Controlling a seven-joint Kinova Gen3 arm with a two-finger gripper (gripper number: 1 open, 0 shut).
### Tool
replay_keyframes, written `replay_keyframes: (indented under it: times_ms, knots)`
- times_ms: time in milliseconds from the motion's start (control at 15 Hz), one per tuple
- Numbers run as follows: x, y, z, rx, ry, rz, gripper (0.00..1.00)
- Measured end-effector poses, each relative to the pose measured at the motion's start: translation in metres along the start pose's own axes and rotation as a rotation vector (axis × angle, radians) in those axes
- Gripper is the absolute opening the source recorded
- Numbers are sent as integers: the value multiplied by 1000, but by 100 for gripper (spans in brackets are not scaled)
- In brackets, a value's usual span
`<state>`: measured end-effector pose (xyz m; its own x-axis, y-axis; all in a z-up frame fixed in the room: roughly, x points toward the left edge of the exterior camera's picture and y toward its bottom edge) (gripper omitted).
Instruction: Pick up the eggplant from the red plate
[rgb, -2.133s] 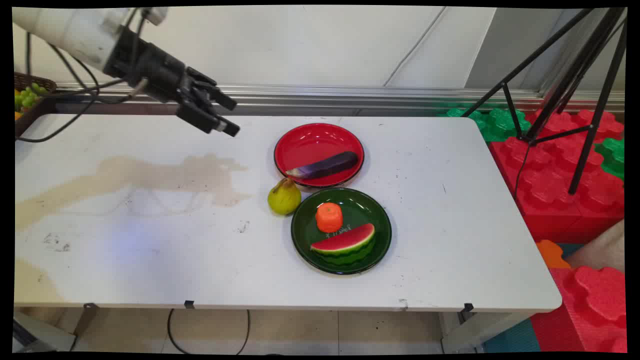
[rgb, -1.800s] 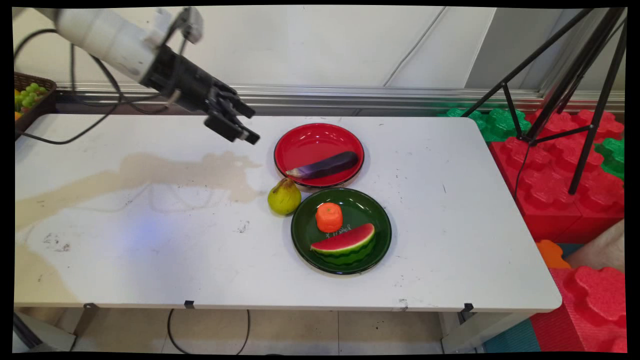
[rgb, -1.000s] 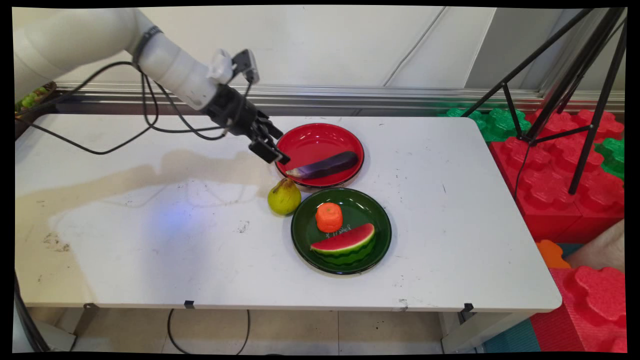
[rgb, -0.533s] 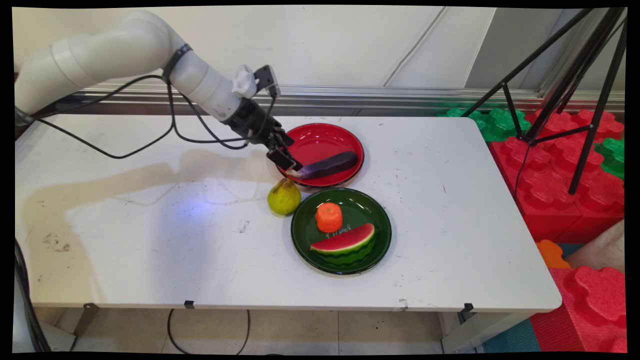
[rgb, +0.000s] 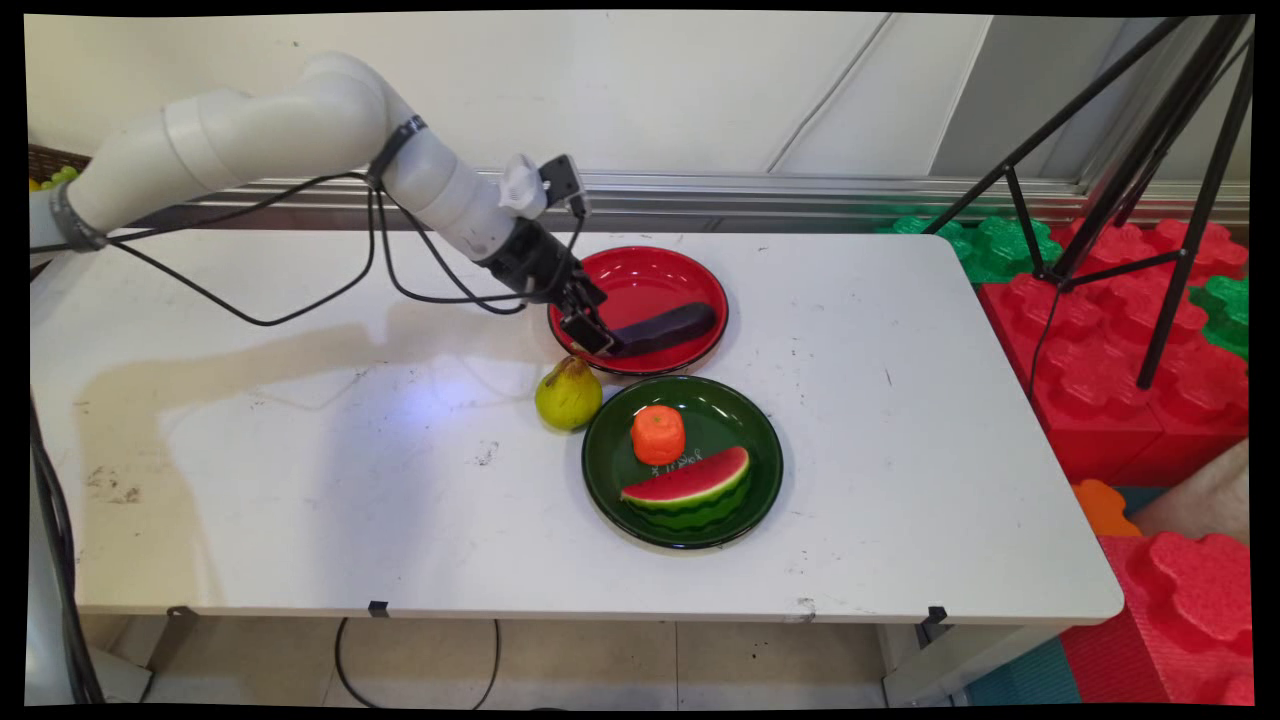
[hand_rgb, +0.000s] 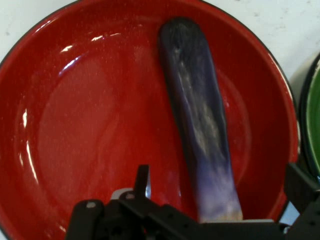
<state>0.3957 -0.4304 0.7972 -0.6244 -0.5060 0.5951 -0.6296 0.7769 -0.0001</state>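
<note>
The eggplant is lying across the near half of the red plate, its rounded end pointing right and its stem end hidden under the gripper. In the main view the white arm is reaching in from the left, and the gripper is sitting low over the plate's left rim, right at the eggplant's stem end; half a second ago it was hanging a little higher and farther left, and two seconds ago it was well away near the table's far left. The eggplant, the plates and the other fruit are lying where they were before. A yellow-green pear is standing on the white table just near of the red plate, touching the left rim of the green plate. On the green plate an orange fruit is sitting just behind a watermelon slice.

In the hand view the eggplant is running up from the gripper across the red plate. The two fingers are spread wide, one on each side of the stem end, with gaps showing, so nothing is being gripped. The green plate's rim is showing at the right edge.
</note>
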Motion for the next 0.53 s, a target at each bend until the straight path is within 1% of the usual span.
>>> replay_keyframes:
  times_ms: [200,533]
  knots:
    - [3,0,14,3,-2,-2,100]
    - [6,-2,28,9,-1,-5,100]
